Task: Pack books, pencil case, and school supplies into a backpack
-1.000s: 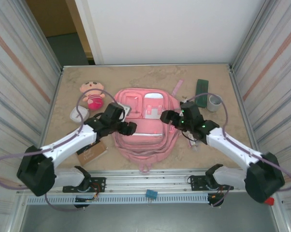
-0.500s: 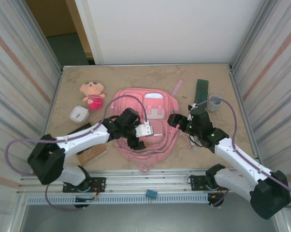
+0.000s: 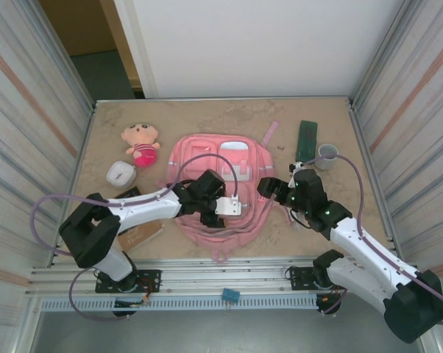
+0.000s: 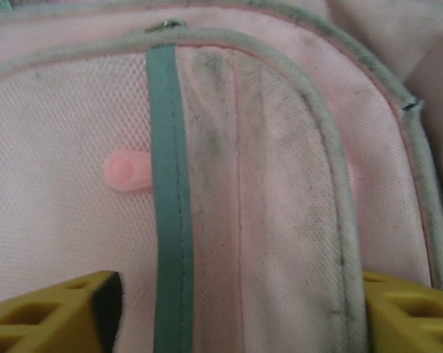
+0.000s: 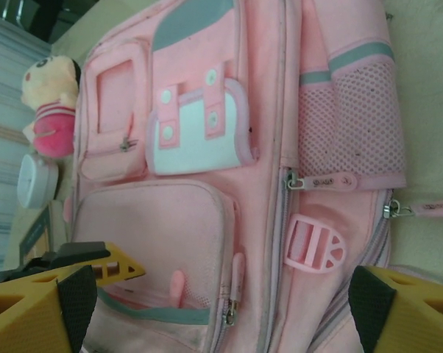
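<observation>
The pink backpack (image 3: pixel 223 158) lies flat mid-table, front pockets up. My left gripper (image 3: pixel 220 204) hovers low over its lower front pocket; in the left wrist view the yellow fingers (image 4: pixel 52 315) stand wide apart, open, with pink fabric (image 4: pixel 266 184) and a teal strip between them. My right gripper (image 3: pixel 270 188) is open at the backpack's right edge, its fingers (image 5: pixel 409 312) framing the pockets (image 5: pixel 207 132) and a buckle (image 5: pixel 314 244). The dark green pencil case (image 3: pixel 307 137) lies at the back right. The brown book (image 3: pixel 137 234) lies partly under the left arm, a black rectangle (image 3: pixel 128 194) beside it.
A pink-and-tan plush doll (image 3: pixel 140 142) and a white rounded case (image 3: pixel 121 174) lie left of the backpack. A grey ring-shaped cylinder (image 3: pixel 326 156) stands by the pencil case. A loose pink strap (image 3: pixel 271 134) trails toward the back. Metal walls close in both sides.
My left gripper has swept right across the backpack's front and lowered onto the lower pocket, its jaws narrowing somewhat. My right gripper has drawn slightly nearer along the backpack's right edge.
</observation>
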`<act>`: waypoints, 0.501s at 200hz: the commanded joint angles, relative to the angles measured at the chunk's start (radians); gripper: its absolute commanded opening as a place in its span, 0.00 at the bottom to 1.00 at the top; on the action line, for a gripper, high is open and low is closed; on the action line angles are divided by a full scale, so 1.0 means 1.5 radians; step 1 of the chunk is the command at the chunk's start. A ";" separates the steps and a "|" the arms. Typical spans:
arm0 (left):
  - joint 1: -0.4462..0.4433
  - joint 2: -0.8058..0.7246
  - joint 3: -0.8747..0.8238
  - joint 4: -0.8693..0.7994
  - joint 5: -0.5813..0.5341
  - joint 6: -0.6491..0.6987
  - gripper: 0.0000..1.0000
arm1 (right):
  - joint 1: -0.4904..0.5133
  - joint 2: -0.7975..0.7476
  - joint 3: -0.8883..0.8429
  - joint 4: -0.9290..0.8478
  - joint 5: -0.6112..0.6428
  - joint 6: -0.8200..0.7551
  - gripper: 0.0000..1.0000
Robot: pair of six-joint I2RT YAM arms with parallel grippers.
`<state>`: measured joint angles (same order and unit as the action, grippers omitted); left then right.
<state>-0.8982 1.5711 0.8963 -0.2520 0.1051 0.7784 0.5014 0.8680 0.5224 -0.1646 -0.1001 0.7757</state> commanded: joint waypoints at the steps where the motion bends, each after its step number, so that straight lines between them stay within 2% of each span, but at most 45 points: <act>1: -0.007 0.020 -0.010 0.040 -0.105 -0.007 0.50 | -0.005 -0.008 -0.013 0.030 -0.009 -0.020 0.90; 8: -0.008 0.010 -0.001 0.023 -0.087 -0.011 0.38 | -0.007 -0.009 -0.018 0.033 -0.010 -0.026 0.90; 20: -0.003 -0.018 0.017 -0.015 -0.042 -0.018 0.08 | -0.014 -0.010 -0.026 0.044 -0.021 -0.040 0.90; 25: 0.002 -0.031 0.026 -0.032 -0.015 -0.021 0.00 | -0.022 -0.010 -0.029 0.049 -0.031 -0.045 0.90; 40: 0.030 -0.073 0.065 -0.104 0.089 -0.027 0.00 | -0.052 -0.009 -0.039 0.073 -0.079 -0.059 0.89; 68: 0.095 -0.153 0.110 -0.160 0.226 -0.024 0.00 | -0.123 -0.003 -0.061 0.140 -0.186 -0.066 0.88; 86: 0.149 -0.197 0.128 -0.187 0.317 0.013 0.00 | -0.153 -0.002 -0.077 0.182 -0.236 -0.064 0.88; 100: 0.183 -0.220 0.148 -0.220 0.357 0.048 0.00 | -0.165 0.000 -0.086 0.205 -0.263 -0.065 0.89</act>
<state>-0.6895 1.3426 1.0355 -0.4976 0.4061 0.7704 0.2829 0.8688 0.4149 0.0273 -0.3531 0.7048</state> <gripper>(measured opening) 0.081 0.884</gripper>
